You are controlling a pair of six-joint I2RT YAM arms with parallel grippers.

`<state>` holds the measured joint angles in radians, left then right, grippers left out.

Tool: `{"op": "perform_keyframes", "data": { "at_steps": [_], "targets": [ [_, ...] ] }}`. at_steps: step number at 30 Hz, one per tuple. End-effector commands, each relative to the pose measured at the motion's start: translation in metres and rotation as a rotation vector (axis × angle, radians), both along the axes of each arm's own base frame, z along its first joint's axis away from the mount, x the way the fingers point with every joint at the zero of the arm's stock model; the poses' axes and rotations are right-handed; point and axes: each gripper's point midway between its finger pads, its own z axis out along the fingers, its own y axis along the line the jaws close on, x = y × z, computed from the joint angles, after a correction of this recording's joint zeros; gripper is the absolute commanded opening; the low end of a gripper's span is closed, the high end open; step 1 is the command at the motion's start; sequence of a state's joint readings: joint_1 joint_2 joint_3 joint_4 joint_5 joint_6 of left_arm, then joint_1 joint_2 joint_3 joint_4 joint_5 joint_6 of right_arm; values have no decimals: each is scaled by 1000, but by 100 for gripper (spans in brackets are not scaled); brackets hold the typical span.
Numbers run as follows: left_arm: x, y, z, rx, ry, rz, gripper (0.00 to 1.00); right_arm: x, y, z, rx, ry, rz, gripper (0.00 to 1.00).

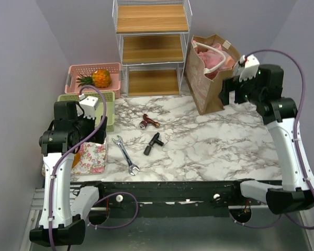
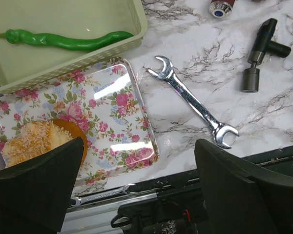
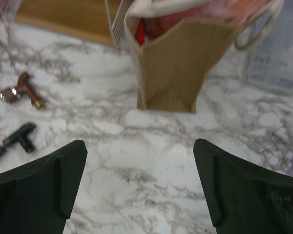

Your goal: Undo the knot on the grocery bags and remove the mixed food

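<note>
right gripper (image 3: 140,145) jaws wide, empty, facing brown paper bag (image 1: 209,81) back right | left gripper (image 2: 139,144) wide, empty, above floral tray (image 2: 112,112) | pink bag (image 1: 215,58) tucked inside paper bag; knot not discernible | next, likely: descend from above, pinch one handle strand only

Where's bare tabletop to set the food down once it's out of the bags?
Widest free patch: marble in front of the paper bag, right of the black T-handle tool, down to the near edge. A smaller one lies between the shelf rack and the reddish tool. Crowded on the left: wrench, floral tray, green basket.
</note>
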<state>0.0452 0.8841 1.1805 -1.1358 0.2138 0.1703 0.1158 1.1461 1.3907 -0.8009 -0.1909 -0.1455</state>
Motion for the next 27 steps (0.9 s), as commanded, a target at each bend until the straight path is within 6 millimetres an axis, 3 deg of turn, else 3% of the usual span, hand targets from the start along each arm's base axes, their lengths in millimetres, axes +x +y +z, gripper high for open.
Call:
{"op": "perform_keyframes", "data": {
  "at_steps": [1,4,6,10,15,20,27],
  "targets": [
    [15,-5,32,-32,-83,5,99,67,-15,73,79,-161,-191,100],
    [22,-6,36,-46,-60,13,99,111,-20,98,196,-175,-257,99],
    [25,-6,40,-48,-64,17,99,134,-17,103,255,-176,-275,97],
    [29,-3,49,-32,-95,22,98,172,-21,93,303,-165,-313,92],
    [33,-1,49,-23,-97,32,99,207,-27,61,305,-116,-329,85],
    [37,2,41,-13,-73,45,98,203,-19,25,241,-28,-241,86],
    [45,2,32,-3,-58,33,99,185,-30,-32,50,93,-162,86]
  ]
}}
